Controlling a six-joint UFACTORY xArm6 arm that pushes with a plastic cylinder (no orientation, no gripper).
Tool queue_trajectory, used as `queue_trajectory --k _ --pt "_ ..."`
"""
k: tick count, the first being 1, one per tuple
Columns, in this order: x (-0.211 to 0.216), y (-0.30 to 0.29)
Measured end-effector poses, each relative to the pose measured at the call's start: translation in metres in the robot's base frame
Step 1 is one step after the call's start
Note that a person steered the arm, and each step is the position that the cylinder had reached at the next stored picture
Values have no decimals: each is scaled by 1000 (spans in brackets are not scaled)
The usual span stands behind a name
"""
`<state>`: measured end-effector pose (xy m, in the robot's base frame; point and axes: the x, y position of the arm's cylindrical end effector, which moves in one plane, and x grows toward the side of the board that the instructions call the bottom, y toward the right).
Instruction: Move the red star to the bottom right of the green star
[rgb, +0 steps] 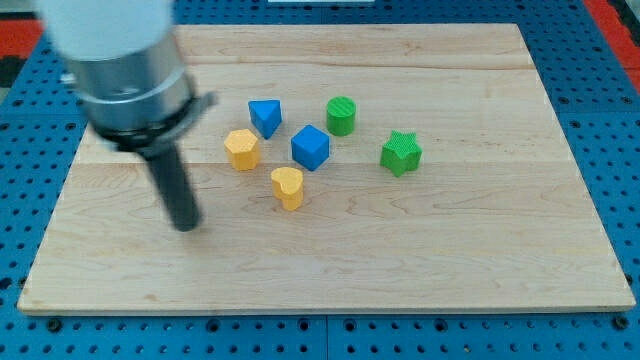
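Note:
The green star (401, 152) lies right of the board's middle. No red star shows in this view; it may be hidden behind the arm, I cannot tell. My tip (185, 225) moves just above the board at the left, well left of the green star and about a hand's width left of the yellow heart-shaped block (288, 186). The tip touches no block.
A yellow hexagonal block (241, 149), a blue triangular block (265, 116), a blue cube (310, 147) and a green cylinder (341, 115) cluster near the middle. The wooden board (480, 260) lies on a blue pegboard. The arm's grey body (120, 70) covers the upper left.

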<state>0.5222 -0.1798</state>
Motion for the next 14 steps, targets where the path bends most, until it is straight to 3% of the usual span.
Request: queue_trajectory --k 1,2,4,6,8,9,10,11,12,14 --pt "-26 -113" --pt "-62 -125" --pt "-255 -125" --pt "-297 -59" --pt "-300 56" --pt "-323 35" --pt "-329 -40" --pt "-306 -64" --pt "-303 7" --pt "-291 -44"
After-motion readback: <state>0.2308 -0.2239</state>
